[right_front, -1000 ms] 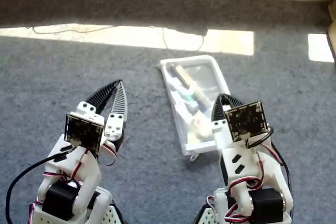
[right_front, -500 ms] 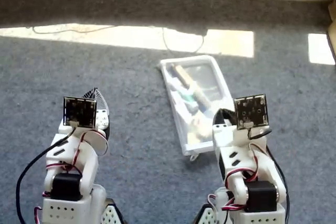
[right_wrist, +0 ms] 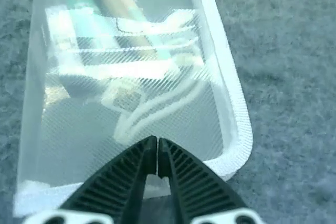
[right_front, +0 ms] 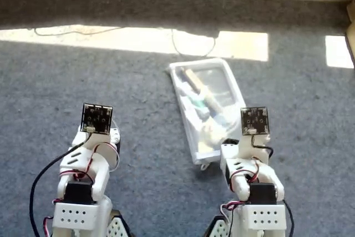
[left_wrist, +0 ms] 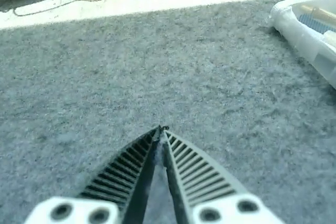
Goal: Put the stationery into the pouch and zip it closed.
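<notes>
Since the stationery [right_wrist: 113, 19] lies inside the clear pouch [right_front: 209, 109], which rests on the grey carpet [right_front: 133, 76] just ahead of the right arm, the step in hand is judged to be the zip; whether it is fully drawn cannot be told. The right gripper [right_wrist: 157, 142], clenched on nothing, hangs over the pouch's near end. The left gripper [left_wrist: 161, 129], likewise clenched and empty, stands well apart. The next move is just to stay parked near this pose.

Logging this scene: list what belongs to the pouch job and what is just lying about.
Job: pouch, stationery inside it, left tool, right tool, both shut.
Lying about: cable on the grey carpet.
</notes>
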Tool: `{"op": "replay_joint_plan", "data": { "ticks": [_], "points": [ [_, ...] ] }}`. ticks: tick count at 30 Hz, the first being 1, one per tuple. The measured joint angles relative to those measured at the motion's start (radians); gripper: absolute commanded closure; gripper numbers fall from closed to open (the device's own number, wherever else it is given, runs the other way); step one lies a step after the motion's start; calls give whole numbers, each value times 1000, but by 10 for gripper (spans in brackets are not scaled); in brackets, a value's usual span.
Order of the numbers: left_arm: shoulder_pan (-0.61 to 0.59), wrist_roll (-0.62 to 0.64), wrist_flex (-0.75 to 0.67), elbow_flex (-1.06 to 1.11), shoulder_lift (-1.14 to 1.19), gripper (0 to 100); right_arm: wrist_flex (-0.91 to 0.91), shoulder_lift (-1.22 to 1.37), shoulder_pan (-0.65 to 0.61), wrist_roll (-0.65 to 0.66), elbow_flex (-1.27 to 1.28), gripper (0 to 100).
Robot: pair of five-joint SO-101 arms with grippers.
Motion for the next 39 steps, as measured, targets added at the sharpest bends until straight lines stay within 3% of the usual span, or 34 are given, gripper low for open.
{"op": "replay_joint_plan", "data": {
  "ticks": [12,39],
  "points": [
    [0,0,0,0,0,993,-77,-8,20,-2,78,993],
    [0,0,394,0,0,993,-46,-9,40,-3,78,993]
  ]
}}
